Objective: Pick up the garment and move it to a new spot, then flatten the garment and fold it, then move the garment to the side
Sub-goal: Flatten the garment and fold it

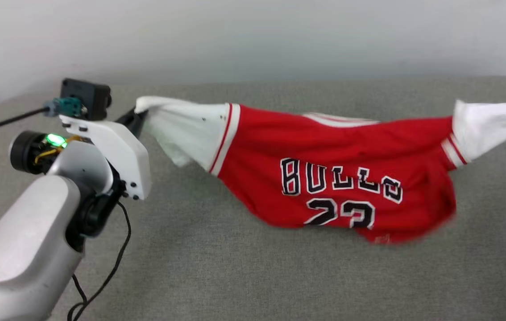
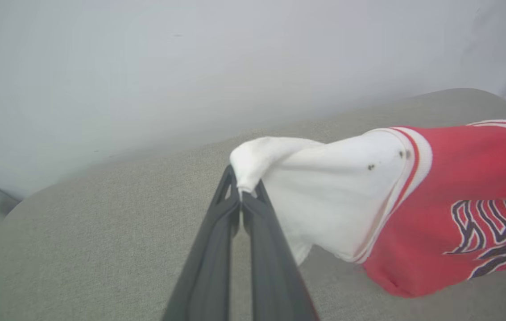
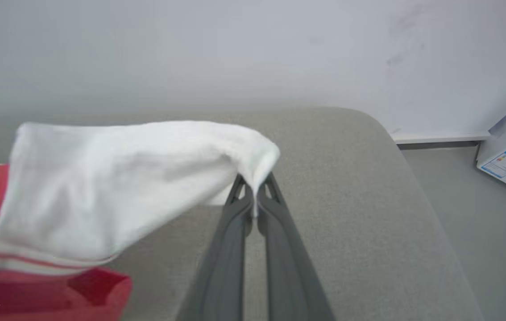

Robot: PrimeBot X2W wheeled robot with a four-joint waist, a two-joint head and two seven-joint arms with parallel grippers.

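**Soft jersey on rough grey weave**

The shirt [image 1: 346, 151] is soft, matt knit cloth, red and white, with ribbed-looking stripe trim. The table [image 1: 235, 276] under it is covered in coarse grey woven fabric. The left gripper [image 2: 243, 191] looks like matt dark plastic; the arm [image 1: 25, 249] behind it has a smooth, faintly glossy pale shell. The wall [image 1: 253, 35] is plain and matt.

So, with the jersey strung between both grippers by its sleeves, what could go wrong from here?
1. The left gripper and right gripper each pinch only the tip of a white sleeve, so the garment could slip out if pulled tighter.
2. Its red body sags in the middle and its lower edge looks bunched low over the grey surface, so it may lie down creased.
3. The right gripper is close to the surface's rounded end, and that sleeve could drape over it.
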